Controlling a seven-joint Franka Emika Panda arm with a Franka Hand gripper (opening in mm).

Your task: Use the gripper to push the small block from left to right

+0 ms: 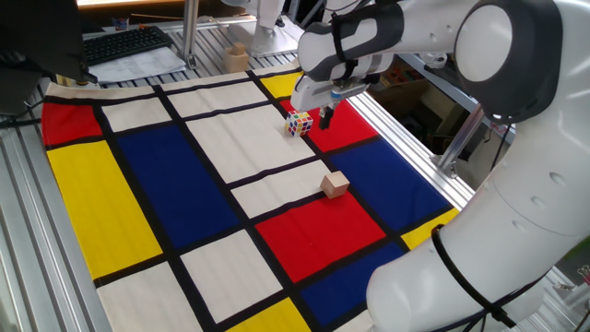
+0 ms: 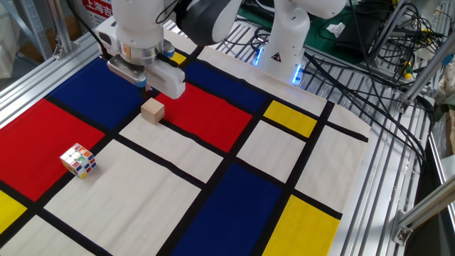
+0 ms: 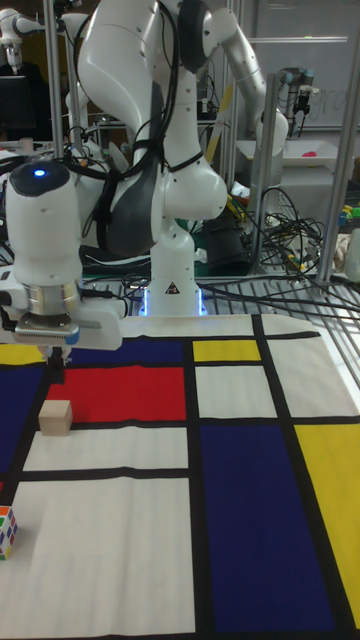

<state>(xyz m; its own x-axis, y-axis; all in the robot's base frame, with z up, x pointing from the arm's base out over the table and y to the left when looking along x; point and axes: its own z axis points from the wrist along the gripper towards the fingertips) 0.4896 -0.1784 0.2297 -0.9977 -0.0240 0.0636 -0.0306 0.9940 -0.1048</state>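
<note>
Light-tan and unmarked, the small wooden block [image 2: 152,111] sits on a white panel of the colour-block cloth [image 2: 213,178], beside the red panel. We see the black-tipped gripper [image 2: 146,90] hanging clear just at its 12 o'clock; its fingers are together. At the block's 7 o'clock, well apart, lies the multicoloured puzzle cube [image 2: 79,160].

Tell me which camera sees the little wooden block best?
The other fixed view: the small block sits close and unblocked, just below the gripper. One fixed view shows it smaller, mid-mat. The tall fixed view shows it near the left edge.
</note>
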